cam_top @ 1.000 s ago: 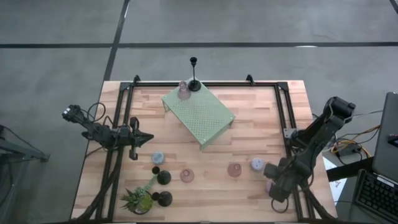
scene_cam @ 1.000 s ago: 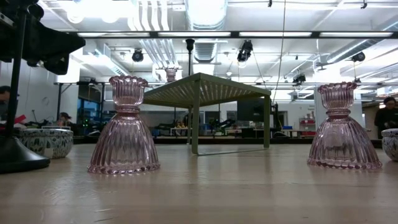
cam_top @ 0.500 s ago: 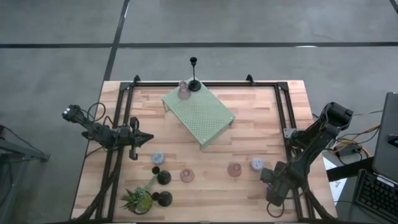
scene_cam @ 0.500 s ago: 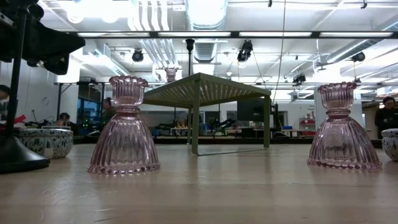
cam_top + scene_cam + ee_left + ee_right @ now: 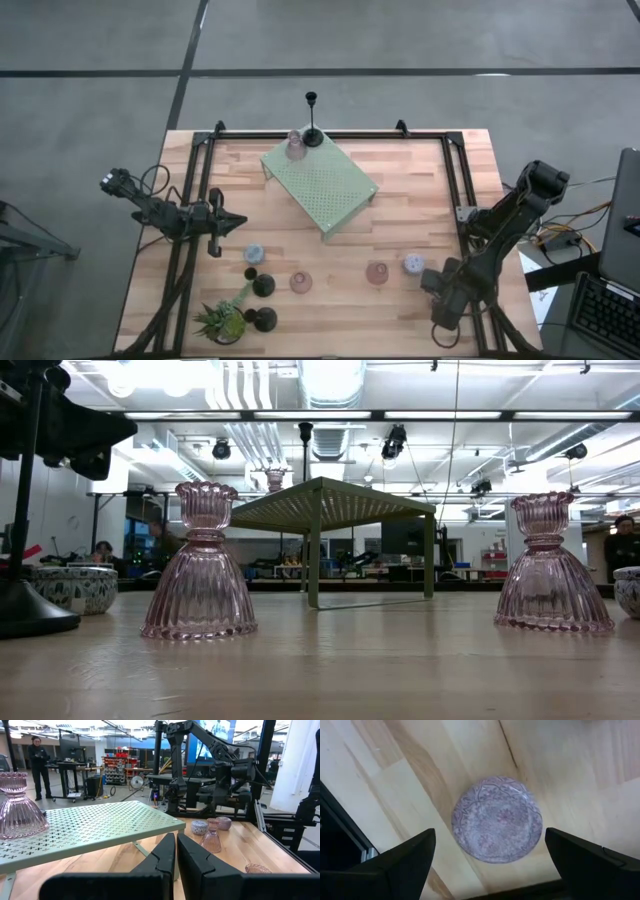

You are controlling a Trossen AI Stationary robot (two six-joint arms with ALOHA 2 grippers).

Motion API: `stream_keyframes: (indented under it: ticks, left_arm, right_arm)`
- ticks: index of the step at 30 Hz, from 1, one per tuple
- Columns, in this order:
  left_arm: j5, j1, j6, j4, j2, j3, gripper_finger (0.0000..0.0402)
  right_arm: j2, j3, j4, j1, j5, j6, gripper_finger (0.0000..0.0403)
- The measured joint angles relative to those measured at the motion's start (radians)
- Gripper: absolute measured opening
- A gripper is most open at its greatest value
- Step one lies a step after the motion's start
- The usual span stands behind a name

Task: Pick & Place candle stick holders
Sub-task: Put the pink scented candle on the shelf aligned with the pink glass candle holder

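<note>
My right gripper (image 5: 441,304) is open above the table's near right corner, pointing down. Its fingers stand on either side of a short round pink patterned cup (image 5: 497,818) that rests on the wood, and they do not touch it. My left gripper (image 5: 236,225) is shut and empty at the left, also seen in its wrist view (image 5: 176,845). A pink glass holder (image 5: 295,147) stands on the green perforated stand (image 5: 320,185), with a black tall-stemmed holder (image 5: 313,135) beside it. Two pink glass holders (image 5: 301,282) (image 5: 377,272), two pale blue-grey cups (image 5: 254,253) (image 5: 413,264) and two black holders (image 5: 263,285) (image 5: 265,319) stand on the table.
A spiky green potted plant (image 5: 222,320) stands at the near left. A black metal frame (image 5: 455,170) runs along the table's sides, and its rail lies close to the pink cup. In the low view the two pink glass holders (image 5: 203,565) (image 5: 553,565) stand in front of the green stand (image 5: 325,510).
My right gripper has moved a little toward the table's near edge and now covers the pink cup in the high view. Nothing on the table has moved.
</note>
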Motion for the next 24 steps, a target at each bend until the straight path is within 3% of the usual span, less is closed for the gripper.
stream_keyframes:
  ticks: [24]
  left_arm:
    - [0.000, 0.000, 0.000, 0.000, 0.000, 0.000, 0.0021]
  right_arm:
    - [0.104, -0.001, 0.034, 0.002, 0.008, -0.012, 0.0368]
